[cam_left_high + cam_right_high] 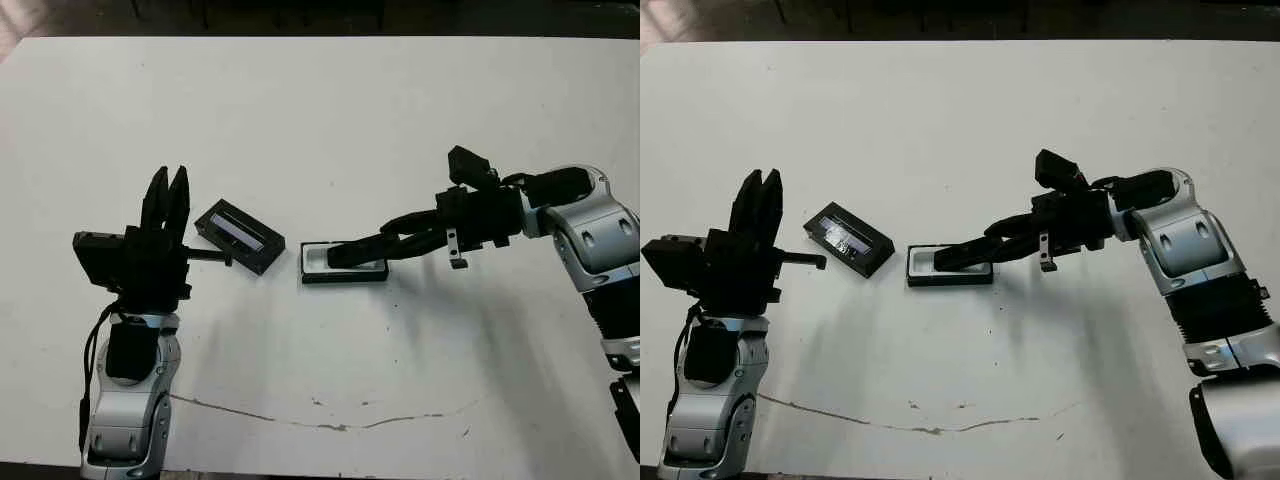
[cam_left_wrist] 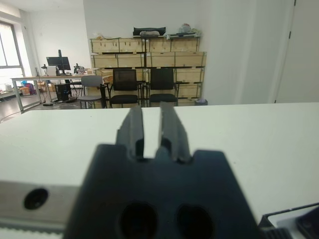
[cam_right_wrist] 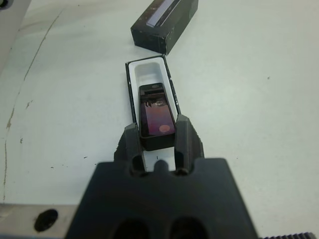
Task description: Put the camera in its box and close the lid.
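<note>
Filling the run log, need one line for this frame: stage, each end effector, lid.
stage: camera into box | right end effector: shut on camera | left end effector: idle | lid: off, beside box

box (image 1: 312,262): near end under right end effector (image 1: 345,256) | lid (image 2: 291,222): cropped

Beyond the white table (image 2: 259,129), a white wall (image 2: 149,20) backs stacked wooden crates (image 2: 147,59). Two black chairs (image 2: 144,87) stand before them; left, a desk (image 2: 30,82) beside a bright window (image 2: 7,55).
</note>
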### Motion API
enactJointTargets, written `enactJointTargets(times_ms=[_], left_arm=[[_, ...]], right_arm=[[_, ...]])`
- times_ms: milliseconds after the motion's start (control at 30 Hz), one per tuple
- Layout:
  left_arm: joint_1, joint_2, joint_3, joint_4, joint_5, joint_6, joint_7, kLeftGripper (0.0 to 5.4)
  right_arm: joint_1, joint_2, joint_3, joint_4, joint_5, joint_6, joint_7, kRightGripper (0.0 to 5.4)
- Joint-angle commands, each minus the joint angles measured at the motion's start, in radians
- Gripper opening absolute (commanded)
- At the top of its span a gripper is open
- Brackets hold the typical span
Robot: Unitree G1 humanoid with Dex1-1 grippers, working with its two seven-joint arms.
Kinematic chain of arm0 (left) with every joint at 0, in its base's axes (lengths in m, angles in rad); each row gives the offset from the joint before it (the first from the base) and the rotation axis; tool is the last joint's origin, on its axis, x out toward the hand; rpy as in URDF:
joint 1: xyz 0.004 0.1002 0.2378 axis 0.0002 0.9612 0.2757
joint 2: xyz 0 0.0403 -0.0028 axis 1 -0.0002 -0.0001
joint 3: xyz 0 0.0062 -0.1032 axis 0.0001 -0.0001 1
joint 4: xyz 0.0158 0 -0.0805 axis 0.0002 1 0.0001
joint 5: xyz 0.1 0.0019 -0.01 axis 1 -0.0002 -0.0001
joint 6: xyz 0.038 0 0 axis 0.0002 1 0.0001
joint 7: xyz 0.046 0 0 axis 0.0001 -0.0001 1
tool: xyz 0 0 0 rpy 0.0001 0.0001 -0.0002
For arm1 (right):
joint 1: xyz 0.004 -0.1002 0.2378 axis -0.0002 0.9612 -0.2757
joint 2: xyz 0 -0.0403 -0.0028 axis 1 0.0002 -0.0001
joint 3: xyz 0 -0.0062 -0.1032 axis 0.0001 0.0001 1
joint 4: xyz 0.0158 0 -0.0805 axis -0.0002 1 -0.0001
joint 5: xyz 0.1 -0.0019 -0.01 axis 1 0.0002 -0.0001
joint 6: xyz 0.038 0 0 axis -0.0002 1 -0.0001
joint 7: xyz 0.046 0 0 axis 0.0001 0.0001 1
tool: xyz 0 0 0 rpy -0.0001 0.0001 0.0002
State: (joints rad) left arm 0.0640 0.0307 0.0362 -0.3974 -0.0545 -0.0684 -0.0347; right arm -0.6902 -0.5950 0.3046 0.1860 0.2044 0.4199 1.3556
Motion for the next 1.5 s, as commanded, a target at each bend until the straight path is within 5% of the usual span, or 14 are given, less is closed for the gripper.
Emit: enactJointTargets(times_ms=[33, 300, 467, 633, 900, 1233, 1500], left_arm=[[0.021, -0.002, 0.002, 0.010, 0.000, 0.015, 0.004, 0.00], [0.024, -0.007, -0.002, 0.013, -0.003, 0.009, 0.004, 0.00], [0.025, -0.012, -0.004, 0.020, 0.002, 0.000, 0.007, 0.00], [0.030, -0.018, -0.007, 0.013, 0.000, 0.006, 0.012, 0.00], [0.031, -0.018, -0.008, 0.025, 0.010, -0.013, 0.014, 0.00], [0.038, -0.017, -0.007, 0.021, 0.009, -0.015, 0.014, 0.00], [0.038, -0.016, -0.009, 0.020, 0.006, -0.011, 0.012, 0.00]], right_arm=[[0.021, -0.002, 0.012, 0.004, -0.012, 0.000, -0.005, 0.01], [0.023, 0.029, 0.037, 0.026, -0.025, 0.012, -0.026, 0.01], [0.026, 0.060, 0.055, 0.055, -0.053, -0.053, -0.045, 0.01], [0.018, 0.096, 0.056, 0.089, -0.033, -0.008, -0.029, 0.01], [0.017, 0.142, 0.071, 0.110, -0.040, -0.046, -0.032, 0.01], [0.016, 0.136, 0.069, 0.082, -0.031, -0.002, -0.025, 0.01], [-0.006, 0.066, -0.003, 0.003, 0.002, -0.064, 0.025, 1.53]])
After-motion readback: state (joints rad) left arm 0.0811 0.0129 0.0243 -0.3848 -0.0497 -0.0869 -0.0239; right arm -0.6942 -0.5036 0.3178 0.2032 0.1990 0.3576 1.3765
